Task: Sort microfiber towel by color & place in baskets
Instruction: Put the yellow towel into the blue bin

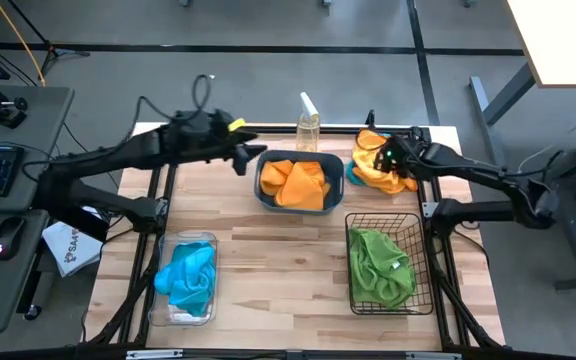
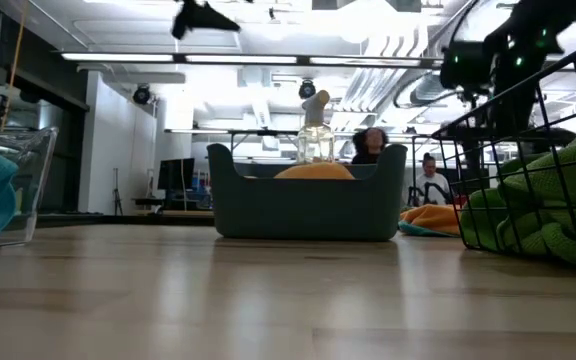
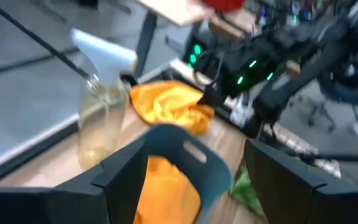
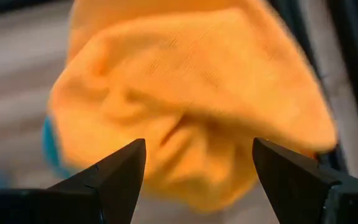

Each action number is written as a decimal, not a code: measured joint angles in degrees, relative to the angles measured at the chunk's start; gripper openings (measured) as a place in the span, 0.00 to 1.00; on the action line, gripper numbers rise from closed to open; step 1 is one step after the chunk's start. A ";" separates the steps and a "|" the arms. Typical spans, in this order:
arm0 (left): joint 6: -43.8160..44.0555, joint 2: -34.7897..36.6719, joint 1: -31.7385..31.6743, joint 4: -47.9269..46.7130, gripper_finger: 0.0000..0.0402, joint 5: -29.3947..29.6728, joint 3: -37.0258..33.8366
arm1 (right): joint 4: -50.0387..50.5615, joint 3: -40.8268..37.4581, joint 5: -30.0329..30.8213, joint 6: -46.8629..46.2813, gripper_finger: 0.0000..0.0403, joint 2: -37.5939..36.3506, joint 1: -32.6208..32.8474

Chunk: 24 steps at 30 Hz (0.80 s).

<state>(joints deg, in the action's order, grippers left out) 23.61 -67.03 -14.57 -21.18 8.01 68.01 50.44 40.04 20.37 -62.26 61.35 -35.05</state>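
While the left jaws gape above the teal tub [image 1: 340, 187], right jaws stand apart over orange towels [image 1: 380, 168].

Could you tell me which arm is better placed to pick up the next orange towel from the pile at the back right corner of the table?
The right. Its open gripper hangs directly over the loose orange towels, while the left gripper is open beside the teal tub, farther from the pile.
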 joint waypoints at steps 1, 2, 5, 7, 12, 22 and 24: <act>0.32 1.19 0.38 -0.23 0.63 1.26 0.02 | -1.30 -0.65 0.40 0.99 0.72 0.16 -2.26; 0.36 2.09 0.72 -0.56 0.63 2.23 0.02 | -2.52 -1.10 0.80 2.11 0.72 0.56 -4.21; 1.25 4.24 1.87 -1.74 0.63 4.26 0.02 | -5.71 -1.50 0.58 5.00 0.72 3.08 -9.58; 2.11 5.10 2.62 -2.38 0.63 4.60 0.02 | -8.56 -1.49 0.09 8.14 0.72 5.30 -12.31; 3.84 5.57 4.43 -4.67 0.63 4.65 0.02 | -14.26 -1.46 -2.65 13.22 0.72 11.58 -16.22; 6.29 6.28 7.67 -5.62 0.63 5.69 0.02 | -15.03 -1.45 -5.98 19.37 0.42 16.42 -16.10; 5.64 7.11 7.72 -5.39 0.63 6.84 0.02 | -14.06 -1.45 -6.34 20.81 0.18 14.80 -15.35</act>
<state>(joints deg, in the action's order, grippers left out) 29.25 -59.92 -6.85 -26.58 14.84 68.03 36.37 38.59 14.03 -41.45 76.14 -50.40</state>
